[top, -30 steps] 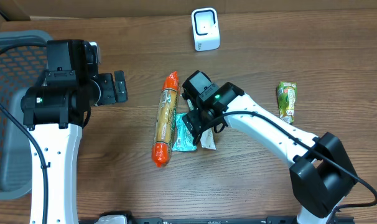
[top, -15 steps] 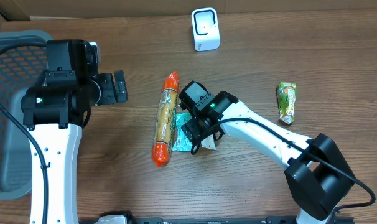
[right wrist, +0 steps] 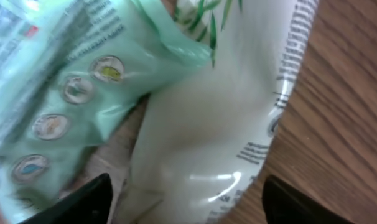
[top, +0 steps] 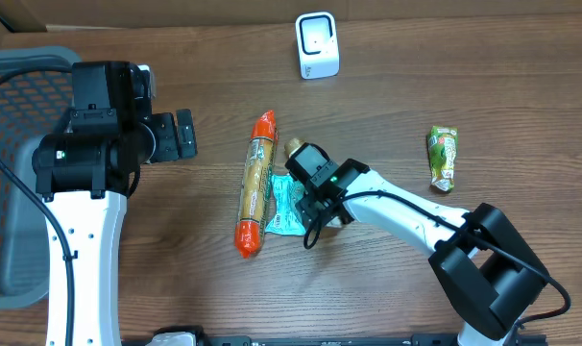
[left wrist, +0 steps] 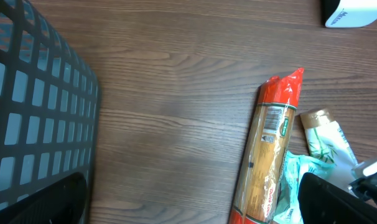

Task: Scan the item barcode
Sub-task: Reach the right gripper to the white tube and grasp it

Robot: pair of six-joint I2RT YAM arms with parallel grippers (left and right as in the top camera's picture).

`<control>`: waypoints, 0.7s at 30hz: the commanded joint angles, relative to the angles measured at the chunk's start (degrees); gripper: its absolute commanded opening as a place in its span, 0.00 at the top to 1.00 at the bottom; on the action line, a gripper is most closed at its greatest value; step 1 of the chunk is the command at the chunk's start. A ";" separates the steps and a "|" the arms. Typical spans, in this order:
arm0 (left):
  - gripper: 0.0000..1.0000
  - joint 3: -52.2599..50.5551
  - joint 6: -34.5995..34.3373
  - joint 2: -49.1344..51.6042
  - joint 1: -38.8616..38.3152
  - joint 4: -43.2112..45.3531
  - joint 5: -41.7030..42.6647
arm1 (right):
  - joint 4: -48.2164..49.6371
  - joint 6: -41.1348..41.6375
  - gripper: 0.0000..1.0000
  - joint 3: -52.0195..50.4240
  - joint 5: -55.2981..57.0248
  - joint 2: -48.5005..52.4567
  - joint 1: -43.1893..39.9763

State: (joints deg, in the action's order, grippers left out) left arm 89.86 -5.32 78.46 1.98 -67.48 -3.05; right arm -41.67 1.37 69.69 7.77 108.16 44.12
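R gripper (top: 322, 207) low astride white pouch (right wrist: 207, 137) mid-tabletop, jaws apart, set for pickup; L gripper (top: 185, 135) wide open, empty.

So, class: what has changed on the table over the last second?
The right gripper shifted back toward its base and settled over the white pouch, jaws narrowing slightly, nothing gripped yet. The left gripper, orange tube pack, teal packet, scanner and green packet stayed put.

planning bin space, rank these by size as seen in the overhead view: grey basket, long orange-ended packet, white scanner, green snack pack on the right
1. grey basket, clearly the largest
2. long orange-ended packet
3. white scanner and green snack pack: they look too alike to rank
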 commanded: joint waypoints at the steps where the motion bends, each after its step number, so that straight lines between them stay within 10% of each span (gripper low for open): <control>1: 0.01 1.03 1.51 0.17 -0.13 0.20 -0.33 | 1.62 -0.81 0.37 -0.90 2.71 -0.66 -1.01; 8: 0.00 1.03 1.51 0.17 -0.13 0.20 -0.33 | 3.93 -0.79 0.96 -0.52 2.73 -0.68 -1.11; 21: 0.00 1.03 1.51 0.17 -0.13 0.20 -0.33 | -5.40 4.87 0.96 8.02 -6.45 -5.38 -5.29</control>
State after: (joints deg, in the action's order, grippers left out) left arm 89.86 -5.32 78.46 1.98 -67.51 -3.05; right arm -46.26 4.93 73.80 5.30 107.96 41.39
